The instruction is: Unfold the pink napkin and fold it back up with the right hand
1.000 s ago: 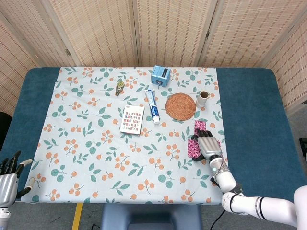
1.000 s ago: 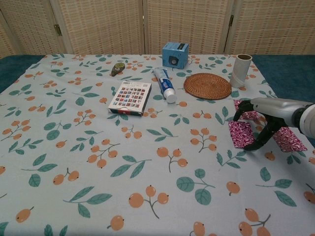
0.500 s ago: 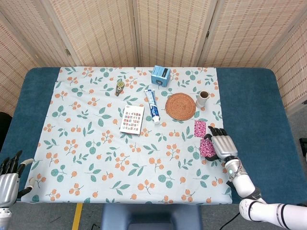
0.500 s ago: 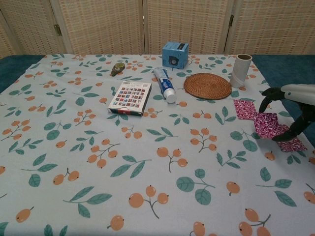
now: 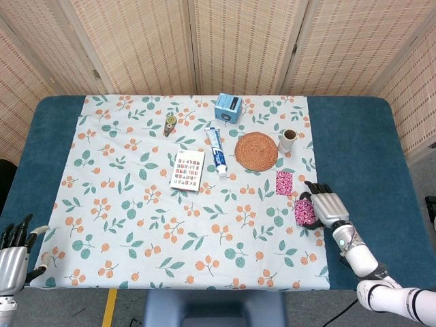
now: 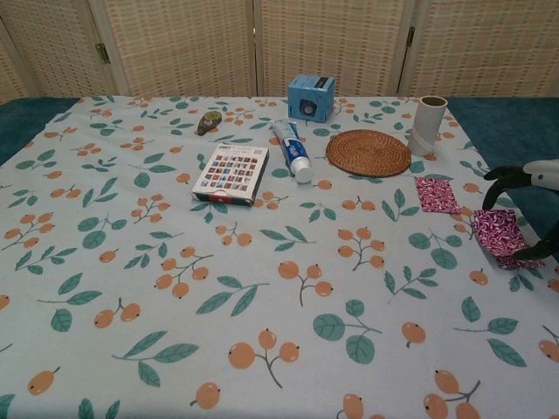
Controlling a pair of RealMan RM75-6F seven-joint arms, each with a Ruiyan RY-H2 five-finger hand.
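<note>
- The right hand (image 5: 328, 204) is near the right edge of the leaf-and-berry printed tablecloth (image 5: 136, 204), its dark fingers (image 6: 500, 175) curled down over one pink patterned cloth piece (image 6: 500, 232); in the chest view the thumb appears to pin the far side, though the frame edge cuts it off, so a true pinch is likely rather than certain.
- A second pink patterned square (image 5: 284, 181) lies flat just right of the round woven rattan coaster (image 5: 257, 151), apart from the hand. The two pink pieces are separate cloths.
- Risk: the held cloth sits right at the tablecloth's edge, near the blue table surface (image 5: 368, 150); a further outward pull could drag it off the print, or off the table.
- Risk: a shallow hold on thin fabric may slip, leaving the cloth bunched rather than opened.
- Risk: a sweep back inward could knock the small cardboard tube (image 5: 288, 140) standing behind the flat square.
- The left hand (image 5: 12, 255) rests off the near-left corner, fingers spread, holding nothing.
</note>
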